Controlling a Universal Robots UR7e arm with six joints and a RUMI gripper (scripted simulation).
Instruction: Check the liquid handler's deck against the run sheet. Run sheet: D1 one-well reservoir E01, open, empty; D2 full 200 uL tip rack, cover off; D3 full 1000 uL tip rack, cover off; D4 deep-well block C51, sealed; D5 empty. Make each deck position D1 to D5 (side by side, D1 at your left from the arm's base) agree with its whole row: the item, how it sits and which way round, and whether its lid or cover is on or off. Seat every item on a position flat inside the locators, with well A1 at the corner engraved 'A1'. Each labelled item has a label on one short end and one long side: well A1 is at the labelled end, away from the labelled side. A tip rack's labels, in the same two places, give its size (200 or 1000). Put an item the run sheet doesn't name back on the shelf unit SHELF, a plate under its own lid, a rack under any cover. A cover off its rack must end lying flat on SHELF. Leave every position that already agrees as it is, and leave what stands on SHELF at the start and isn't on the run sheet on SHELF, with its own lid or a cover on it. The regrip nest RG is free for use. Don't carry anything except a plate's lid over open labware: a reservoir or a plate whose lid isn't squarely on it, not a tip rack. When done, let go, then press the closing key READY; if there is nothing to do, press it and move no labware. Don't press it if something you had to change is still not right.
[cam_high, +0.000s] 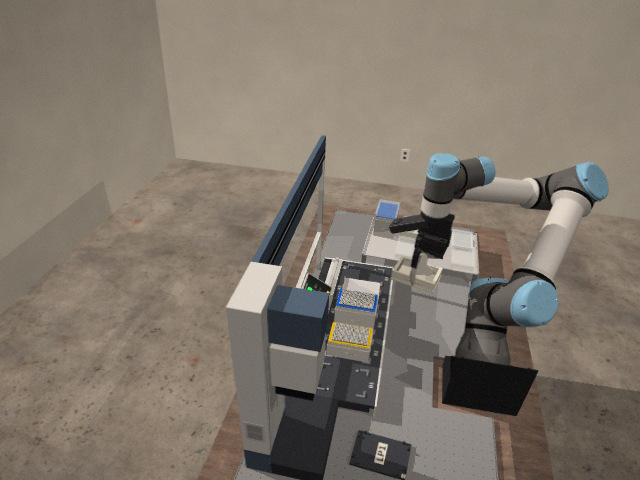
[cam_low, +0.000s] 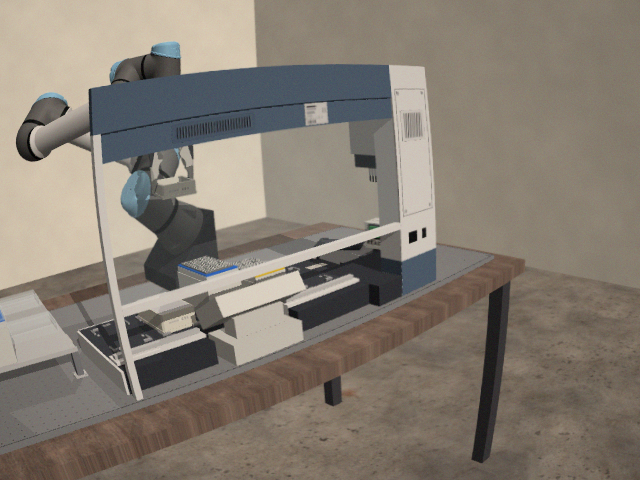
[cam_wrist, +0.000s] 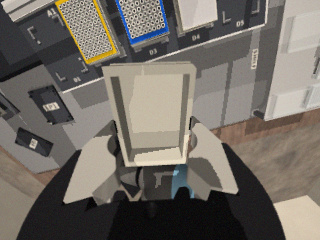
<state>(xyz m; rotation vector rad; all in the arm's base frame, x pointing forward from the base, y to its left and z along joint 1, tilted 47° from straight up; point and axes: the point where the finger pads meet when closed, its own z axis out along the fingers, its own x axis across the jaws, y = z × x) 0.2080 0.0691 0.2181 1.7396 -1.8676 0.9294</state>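
My gripper (cam_high: 419, 262) (cam_wrist: 153, 119) is shut on an open, empty one-well reservoir (cam_high: 419, 276) (cam_low: 174, 187) (cam_wrist: 152, 107), beige, held level in the air between the shelf unit and the deck. On the deck a yellow-rimmed tip rack (cam_high: 351, 334) (cam_wrist: 89, 31) and a blue-rimmed tip rack (cam_high: 356, 299) (cam_wrist: 142, 17) stand uncovered side by side. A white-topped sealed block (cam_high: 362, 285) (cam_wrist: 196, 12) sits beyond the blue rack. The position D1 (cam_high: 361, 384) (cam_wrist: 45, 50) beside the yellow rack is bare. The position D5 (cam_wrist: 240, 15) is bare too.
The shelf unit SHELF (cam_high: 379, 249) (cam_wrist: 300, 60) (cam_low: 25, 330) stands behind the gripper with a blue-topped item (cam_high: 387, 208) at its far end. The liquid handler's frame (cam_low: 237, 98) arches over the deck. A black block marked LP1 (cam_high: 381, 453) (cam_wrist: 50, 105) lies on the table.
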